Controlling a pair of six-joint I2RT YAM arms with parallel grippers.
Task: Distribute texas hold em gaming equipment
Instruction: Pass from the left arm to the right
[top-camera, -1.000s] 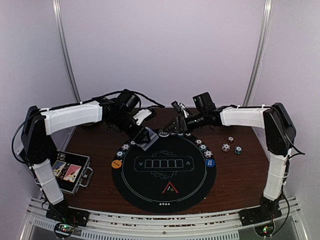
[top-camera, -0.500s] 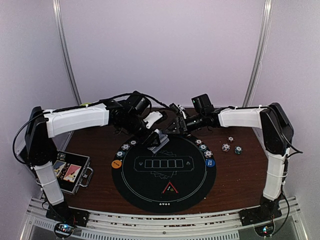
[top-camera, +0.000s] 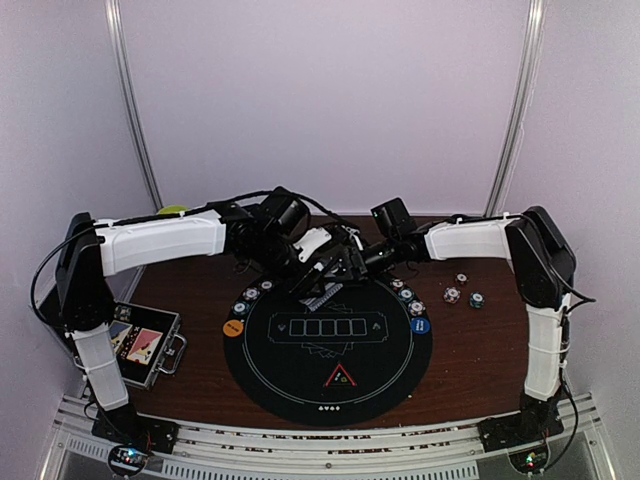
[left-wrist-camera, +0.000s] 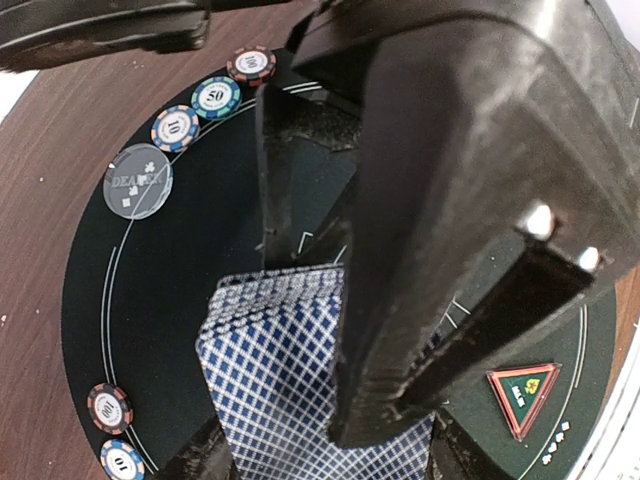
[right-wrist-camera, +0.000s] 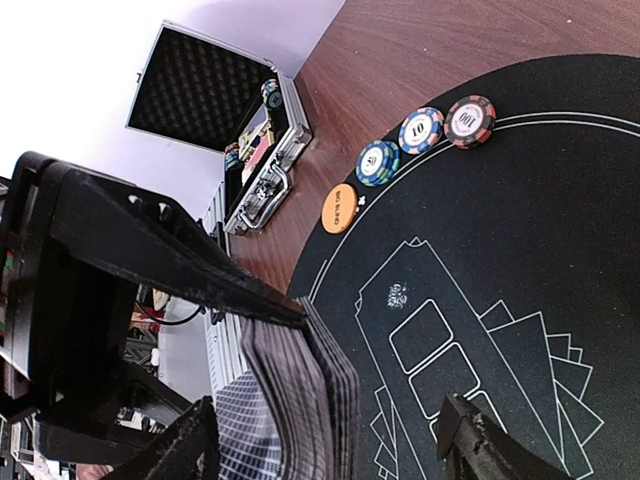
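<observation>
Clenching the undealt deck (left-wrist-camera: 285, 380), the left gripper (left-wrist-camera: 320, 455) holds it between the wide-open right gripper (right-wrist-camera: 330, 445); chips (top-camera: 250, 293) already ring the mat (top-camera: 300, 385).

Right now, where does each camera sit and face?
Top external: above and behind, facing down at the black mat; left arm and right arm show.
Left wrist: looking down onto the card deck in the left jaws.
Right wrist: looking across the mat toward the open case; right jaws at bottom.
Shared: both wrist views show the deck.

Chips (top-camera: 250, 293) line the mat's (top-camera: 380, 345) far rim — its centre lies open.
</observation>
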